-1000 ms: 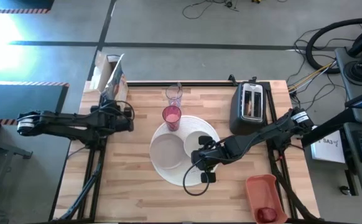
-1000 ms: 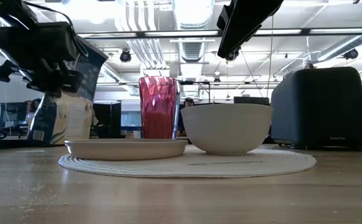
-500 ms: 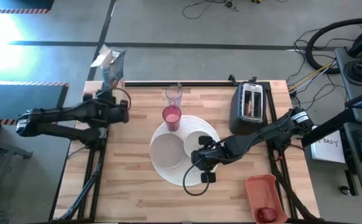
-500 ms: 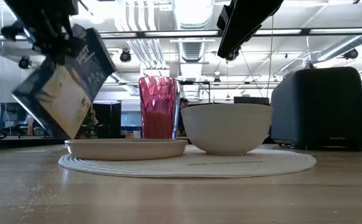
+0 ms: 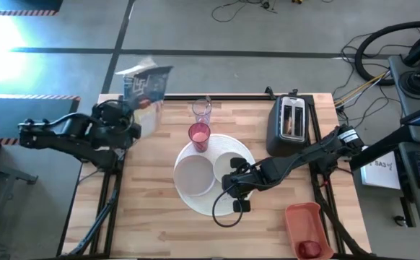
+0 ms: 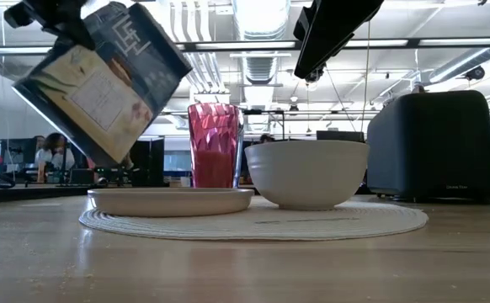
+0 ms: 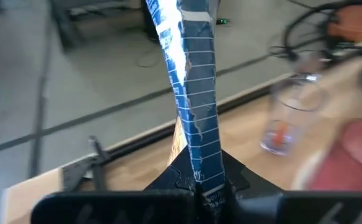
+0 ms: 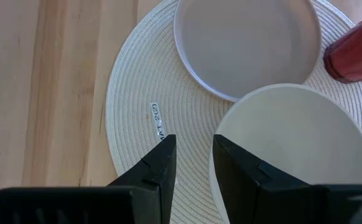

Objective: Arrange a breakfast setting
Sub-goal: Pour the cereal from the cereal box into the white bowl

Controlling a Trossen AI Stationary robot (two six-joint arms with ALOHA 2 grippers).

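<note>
My left gripper (image 5: 127,121) is shut on a blue printed bag (image 5: 146,88), held high over the table's far left corner; the bag also shows in the low view (image 6: 102,80). My right gripper (image 8: 192,163) hovers a little open and empty over the near part of the large white round woven plate (image 5: 195,204). On that plate rest a smaller pale plate (image 5: 194,175), a small white bowl (image 5: 229,166) and a pink tumbler (image 5: 199,136). A clear glass (image 5: 202,110) stands behind the tumbler, with something orange inside it (image 7: 280,132). My left gripper pinches one thin edge of the bag (image 7: 201,177) between its two fingers. The fingers come roughly level from the table's left side, and the bag stretches away from them edge-on. The bag is lifted clear of the table and tilted.
A black two-slot toaster (image 5: 289,124) stands at the far right with toast in a slot. An orange-red tray (image 5: 307,227) at the near right holds a dark-red fruit (image 5: 309,248). Bare wood lies along the table's left and near sides.
My left gripper has risen, still shut on the bag. The bag, which stood at the far left corner, is now lifted clear and has tipped over to a slant. My right arm has kept still.
</note>
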